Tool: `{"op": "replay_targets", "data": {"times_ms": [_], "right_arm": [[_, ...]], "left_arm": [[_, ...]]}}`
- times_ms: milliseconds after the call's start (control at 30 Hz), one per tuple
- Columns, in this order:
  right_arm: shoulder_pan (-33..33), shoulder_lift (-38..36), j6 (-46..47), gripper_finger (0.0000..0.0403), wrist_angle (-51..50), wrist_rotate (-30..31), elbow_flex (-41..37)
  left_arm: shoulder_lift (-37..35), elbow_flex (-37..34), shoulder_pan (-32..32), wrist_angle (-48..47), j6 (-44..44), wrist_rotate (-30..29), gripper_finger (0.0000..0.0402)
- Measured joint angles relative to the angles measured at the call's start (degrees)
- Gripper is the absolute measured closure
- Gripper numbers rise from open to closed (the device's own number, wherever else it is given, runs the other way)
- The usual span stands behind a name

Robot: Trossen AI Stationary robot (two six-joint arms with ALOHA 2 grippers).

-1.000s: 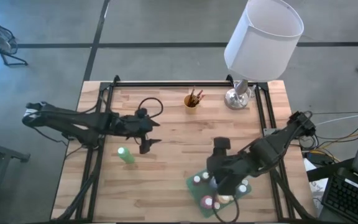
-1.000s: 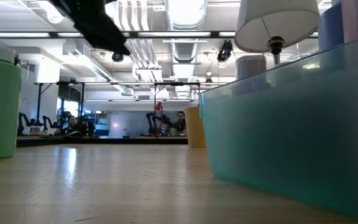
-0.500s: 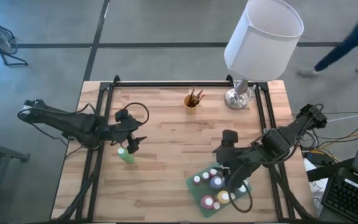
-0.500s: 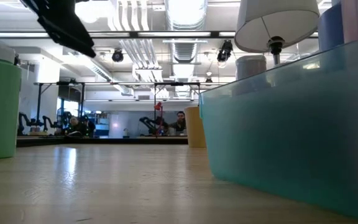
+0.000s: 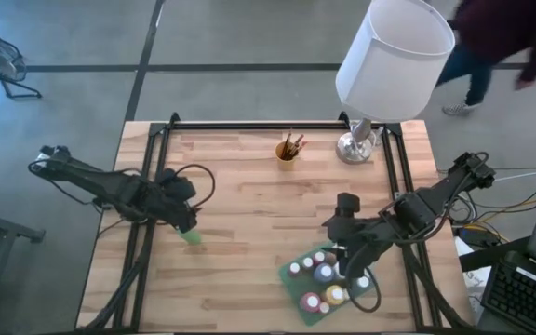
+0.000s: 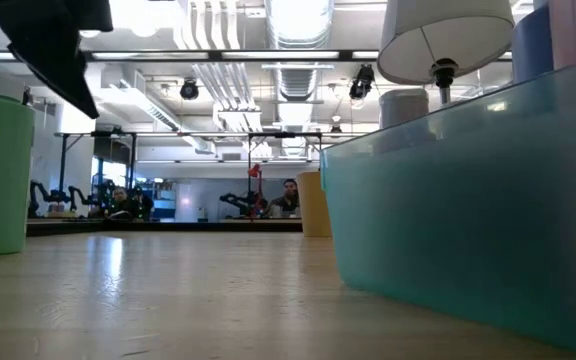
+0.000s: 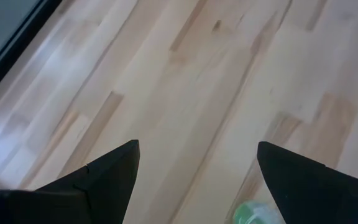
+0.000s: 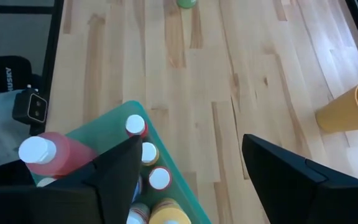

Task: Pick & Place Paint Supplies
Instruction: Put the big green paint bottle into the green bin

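Left arm extends in from the bench's left edge, its end effector point(image 5: 186, 220) pointed down, fingers apart. Right end effector point(image 5: 345, 270) hangs near the front right corner, fingers apart.

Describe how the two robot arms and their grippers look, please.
Both arms are dark, slim and jointed, with black cables looping along them. The left gripper and right gripper each have two flat, matte black fingers tapering to points. No markings are visible.

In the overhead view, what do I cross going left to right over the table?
Left gripper over the green paint bottle → yellow cup of brushes → teal tray of paint bottles → right gripper above that tray → lamp.
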Motion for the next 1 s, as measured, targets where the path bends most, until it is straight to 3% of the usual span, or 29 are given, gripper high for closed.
{"op": "replay_targets", "data": {"times_ms": [500,1000], "right_arm": [[0.1,0.0,0.0,0.0167,0.1,-0.1,0.0],[0.1,0.0,0.2,0.0126,0.2,-0.1,0.0]], "left_arm": [[0.0,-0.1,-3.8,-10.2,-11.7,5.6,0.0072],[0.0,-6.3,-4.0,-8.4,-18.0,11.1,0.0072]]}}
